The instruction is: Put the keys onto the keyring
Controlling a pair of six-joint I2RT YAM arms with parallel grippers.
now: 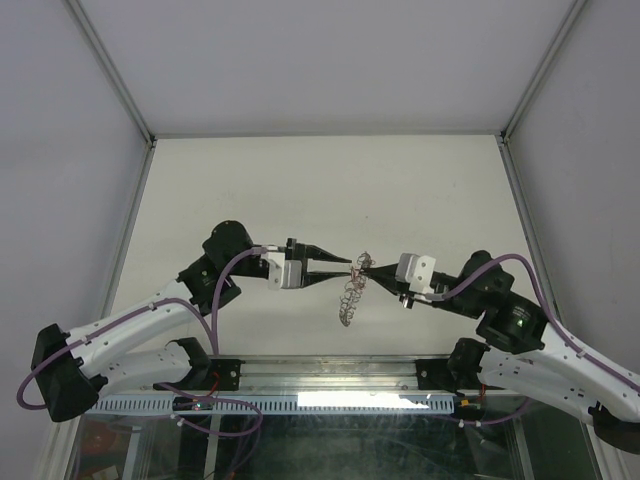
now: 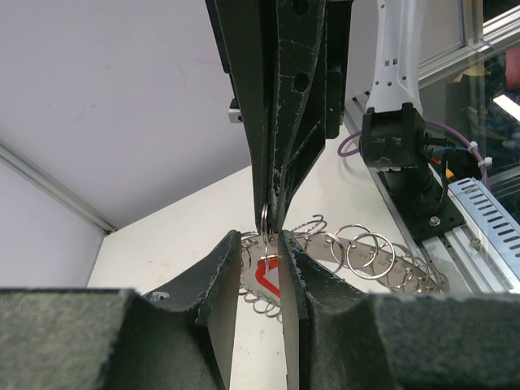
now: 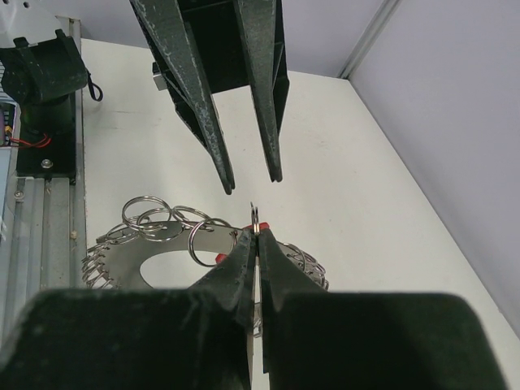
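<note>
Your right end effector (image 1: 363, 268) is pinched fully shut on a small silver loop (image 3: 256, 218) at its very tips, near the middle of the tabletop (image 1: 300, 180). Your left end effector (image 1: 344, 263) faces it from the left, tip to tip. Its fingers (image 3: 199, 106) stand a narrow gap apart and hold nothing; in the right wrist view their tips hang just short of the loop without touching it. The keyring hangs directly under that loop. You see the red tag through the gap between the left fingers in the left wrist view, and a sliver of red just beside the right fingers in the right wrist view (whether the pinched loop belongs to the keys or to the big ring, you cannot tell). The keyring (image 1: 348, 298), bristling with silver rings, spreads from the right end effector's tips toward the near edge, just beside the tag. It hangs above the tabletop.
</note>
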